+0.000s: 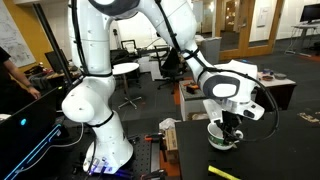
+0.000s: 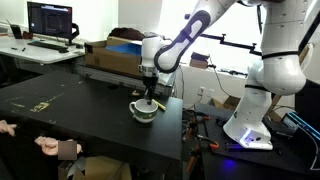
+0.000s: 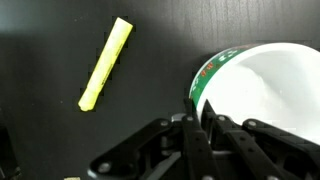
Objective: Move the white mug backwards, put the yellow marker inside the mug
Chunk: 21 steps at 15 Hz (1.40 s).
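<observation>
Yellow marker (image 3: 106, 63) lies diagonally (upper end rightward) beside white mug (image 3: 262, 90), its rim clamped by pincer (image 3: 205, 128).

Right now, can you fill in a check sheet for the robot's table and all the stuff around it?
Surface: black table, dark and flat.
Job's things: white mug upright on the table; yellow marker lying flat beside it, not touching it and not inside.
Clutter: cardboard box at the table's far edge.
Grippers: tool shut on the mug's rim.
Cables: black cable looping off the wrist.
Surroundings: monitor on a desk behind; a person's hand at the near table edge.
</observation>
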{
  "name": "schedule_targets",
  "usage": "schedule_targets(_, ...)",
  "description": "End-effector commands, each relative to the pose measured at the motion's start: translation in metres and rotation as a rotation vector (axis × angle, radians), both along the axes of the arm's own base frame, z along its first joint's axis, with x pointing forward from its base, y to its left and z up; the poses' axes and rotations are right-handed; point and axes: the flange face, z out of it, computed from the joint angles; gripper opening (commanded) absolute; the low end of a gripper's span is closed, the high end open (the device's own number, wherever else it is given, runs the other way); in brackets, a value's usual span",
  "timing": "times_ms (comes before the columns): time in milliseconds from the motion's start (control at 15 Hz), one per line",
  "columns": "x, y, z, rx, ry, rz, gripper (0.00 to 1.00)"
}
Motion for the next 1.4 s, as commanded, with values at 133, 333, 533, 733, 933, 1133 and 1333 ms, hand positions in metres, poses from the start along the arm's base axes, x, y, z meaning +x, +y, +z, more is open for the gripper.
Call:
schedule_targets(133,0.000,0.002,0.003,-0.007,-0.001,0.004,0.03)
schedule_targets(333,0.002,0.004,0.003,-0.005,0.001,0.005,0.03)
schedule_targets(533,0.004,0.006,0.004,-0.001,0.005,0.005,0.03)
schedule_targets(733,0.007,0.009,0.008,-0.004,-0.005,0.009,0.03)
schedule_targets(933,0.010,0.013,0.014,-0.008,-0.016,0.015,0.03)
schedule_targets(1133,0.014,0.015,0.018,-0.008,-0.024,0.020,0.03)
schedule_targets(1333,0.018,0.014,0.022,-0.004,-0.032,0.018,0.03)
